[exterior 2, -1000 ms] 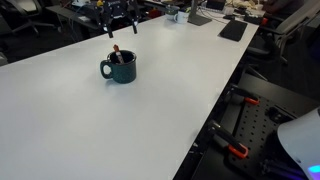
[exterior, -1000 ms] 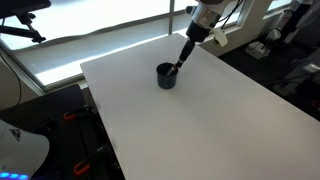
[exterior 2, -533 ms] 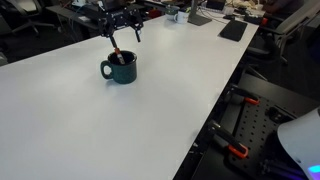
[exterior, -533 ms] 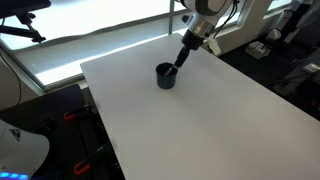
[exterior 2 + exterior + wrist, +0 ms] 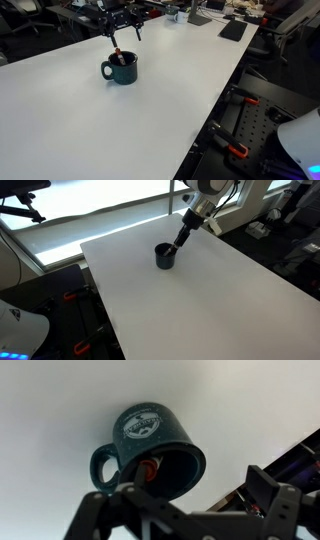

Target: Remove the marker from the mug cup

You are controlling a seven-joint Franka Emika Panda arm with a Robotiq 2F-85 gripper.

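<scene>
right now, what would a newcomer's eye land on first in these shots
A dark mug sits on a wide white table, with a reddish marker poking out of it. The tool hangs just above the mug with its jaws open. In the wrist view, the marker's tip shows at the mug's rim.

Strong daylight pours through the window [image 5: 95,215] behind the white table [image 5: 220,300] in an exterior view, nearly washing out the glass. The tabletop is evenly lit, with only a faint shadow beside the mug cup [image 5: 165,257]. The wrist view is dimmer and soft, its nearest foreground dark and blurred.
</scene>
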